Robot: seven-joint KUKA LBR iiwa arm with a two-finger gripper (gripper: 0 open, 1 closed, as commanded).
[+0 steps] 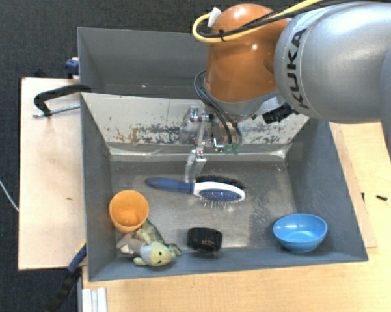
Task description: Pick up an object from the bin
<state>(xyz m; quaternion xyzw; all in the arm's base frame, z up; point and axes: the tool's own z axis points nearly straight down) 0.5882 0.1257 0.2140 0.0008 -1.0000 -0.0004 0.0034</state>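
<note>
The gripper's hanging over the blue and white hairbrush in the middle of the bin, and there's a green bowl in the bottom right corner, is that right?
Not quite. The camera view shows the bowl is blue, not green. The rest holds: it sits in the bottom right corner, and the gripper hangs over the hairbrush.

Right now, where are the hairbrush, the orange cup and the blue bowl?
hairbrush (218,192), camera view, on its bristle head.
orange cup (129,209), camera view, inside its mouth.
blue bowl (300,231), camera view, in its hollow.

Robot lab (KUKA arm, metal bin)
</note>
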